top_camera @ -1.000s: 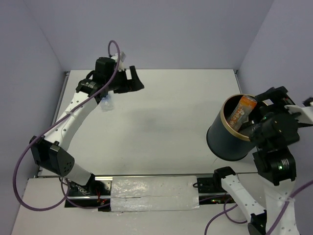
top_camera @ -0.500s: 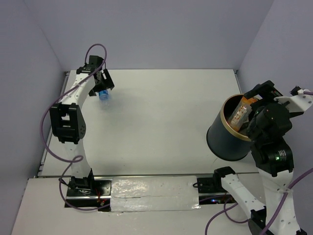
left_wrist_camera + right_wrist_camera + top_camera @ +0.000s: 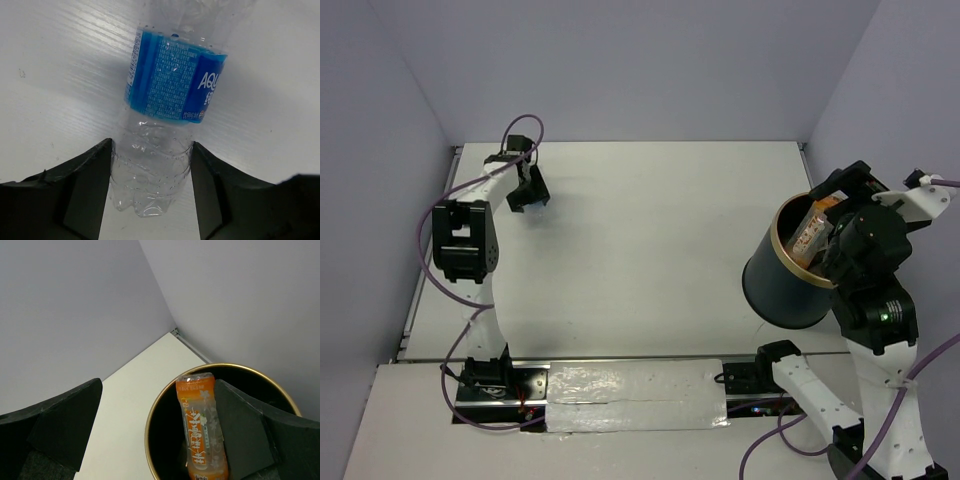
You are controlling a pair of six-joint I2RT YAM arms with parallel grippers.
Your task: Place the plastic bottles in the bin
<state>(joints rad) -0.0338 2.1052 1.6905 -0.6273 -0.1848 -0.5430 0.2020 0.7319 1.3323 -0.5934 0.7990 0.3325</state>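
- My left hand [image 3: 151, 150] is closed in on the clear blue-labelled bottle [image 3: 172, 85], one finger against each side of its lower body, below the label. The bottle lies on the bench [image 3: 650, 230] at the far left corner, well apart from the bin [image 3: 775, 290].
- My right hand [image 3: 160, 405] hangs over the bin's mouth, spread wide and holding nothing. The orange bottle [image 3: 200, 425] leans inside the bin, just under it.
- Main risk, as I judge it: the grip sits low on a thin, slick, crinkled wall. If I squeeze too lightly, the bottle could slide out on the lift. If I squeeze too hard, the wall could buckle and pop free.
- The longer, labelled end sticks out past my fingers. It could droop and swing as I raise it, or drag on the bench if I lift too little.
- The carry crosses the whole bench, so a fast sweep could shake the bottle loose.
- My right hand crowds the bin's opening. Unless it clears away, my arms could meet there, or the bottle could clip the rim and fall outside.
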